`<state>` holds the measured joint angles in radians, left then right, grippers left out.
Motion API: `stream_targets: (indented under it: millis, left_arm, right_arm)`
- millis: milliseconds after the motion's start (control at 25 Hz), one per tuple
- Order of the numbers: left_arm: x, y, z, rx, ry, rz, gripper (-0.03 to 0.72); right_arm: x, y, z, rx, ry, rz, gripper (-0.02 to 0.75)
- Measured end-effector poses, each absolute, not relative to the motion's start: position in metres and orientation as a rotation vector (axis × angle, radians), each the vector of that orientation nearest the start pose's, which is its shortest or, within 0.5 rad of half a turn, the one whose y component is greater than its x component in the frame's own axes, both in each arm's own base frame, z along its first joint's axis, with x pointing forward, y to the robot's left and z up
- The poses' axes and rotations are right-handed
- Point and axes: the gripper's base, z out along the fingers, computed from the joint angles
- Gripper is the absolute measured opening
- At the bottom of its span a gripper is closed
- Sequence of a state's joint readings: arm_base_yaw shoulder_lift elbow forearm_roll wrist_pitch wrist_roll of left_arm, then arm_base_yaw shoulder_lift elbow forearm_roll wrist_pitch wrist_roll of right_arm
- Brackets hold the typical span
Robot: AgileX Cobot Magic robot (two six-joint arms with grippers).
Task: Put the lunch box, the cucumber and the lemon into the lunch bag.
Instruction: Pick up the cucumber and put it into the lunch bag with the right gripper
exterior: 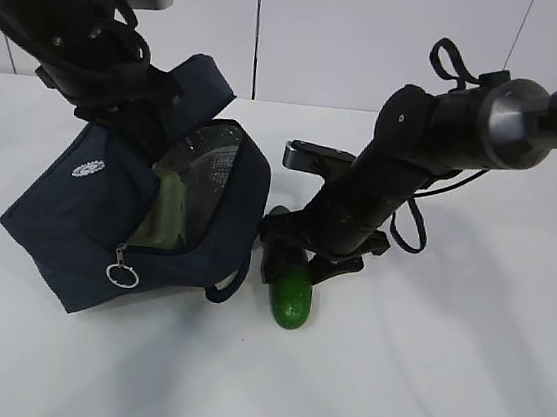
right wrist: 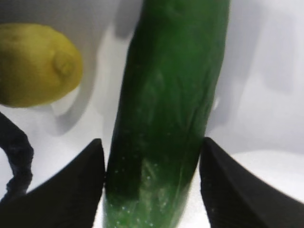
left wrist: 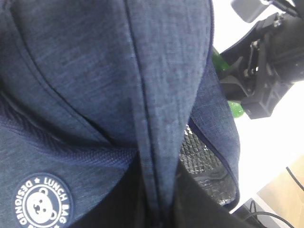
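The navy lunch bag (exterior: 84,237) lies tilted on the white table with its mouth open to the right. The pale green lid of the lunch box (exterior: 169,214) shows inside it against the silver lining. My left gripper (exterior: 146,118) is shut on a fold of the bag's top fabric (left wrist: 156,142) and holds it up; its fingers (left wrist: 123,204) pinch that fold. The dark green cucumber (exterior: 292,296) lies on the table right of the bag. My right gripper (right wrist: 152,171) is closing around the cucumber (right wrist: 166,109), fingers on either side of it. The yellow lemon (right wrist: 35,64) lies just beside it, hidden in the exterior view.
The zipper's metal ring pull (exterior: 122,275) hangs at the bag's front. A strap handle (exterior: 230,284) loops out beside the cucumber, and it also shows in the right wrist view (right wrist: 14,161). A white wall stands behind the table.
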<state>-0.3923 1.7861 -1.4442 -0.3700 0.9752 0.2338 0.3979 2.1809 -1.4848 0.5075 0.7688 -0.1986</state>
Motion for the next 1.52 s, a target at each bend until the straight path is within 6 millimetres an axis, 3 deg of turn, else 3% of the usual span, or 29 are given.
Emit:
stream_targets:
  millis: [160, 240, 600, 760, 1080, 1520]
  left_arm:
    - [0.339, -0.170, 0.268, 0.648, 2.711, -0.517, 0.019]
    - [0.339, -0.170, 0.268, 0.648, 2.711, -0.517, 0.019]
    - [0.339, -0.170, 0.268, 0.648, 2.711, -0.517, 0.019]
    - [0.339, -0.170, 0.268, 0.648, 2.711, -0.517, 0.019]
    - [0.339, -0.170, 0.268, 0.654, 2.708, -0.516, 0.019]
    - [0.338, -0.171, 0.268, 0.649, 2.707, -0.536, 0.019]
  right_arm:
    - [0.387, 0.197, 0.124, -0.383, 2.911, 0.604, 0.366]
    - [0.387, 0.197, 0.132, -0.399, 2.896, 0.596, 0.357]
    - [0.377, 0.164, 0.225, -0.469, 2.741, 0.618, 0.356]
    - [0.366, 0.165, 0.248, -0.532, 2.710, 0.670, 0.356]
    - [0.359, 0.182, 0.261, -0.570, 2.605, 1.011, 0.356]
    - [0.370, 0.205, 0.224, -0.494, 2.588, 1.321, 0.355]
